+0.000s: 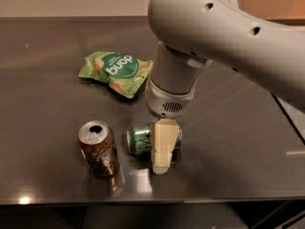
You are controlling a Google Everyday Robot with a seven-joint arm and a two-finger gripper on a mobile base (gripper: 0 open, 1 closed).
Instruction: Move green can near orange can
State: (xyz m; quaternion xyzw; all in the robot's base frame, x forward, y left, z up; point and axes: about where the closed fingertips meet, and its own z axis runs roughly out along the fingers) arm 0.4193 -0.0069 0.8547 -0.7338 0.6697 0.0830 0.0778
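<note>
The green can (pixel 140 140) lies on its side on the dark table (pixel 238 142), its silver end facing left. The orange can (pixel 98 149) stands upright just left of it, a small gap between them, pull-tab hole showing on top. My gripper (pixel 162 152) comes down from the big white arm and straddles the right part of the green can. One cream finger (pixel 163 144) covers the can's front; the other finger is hidden behind the can. The gripper is open around the green can, which rests at table level.
A flat light-green snack bag (pixel 116 70) lies behind the cans, left of the arm. The table's front edge (pixel 143 199) runs close below the cans. The white arm (pixel 224 37) fills the upper right.
</note>
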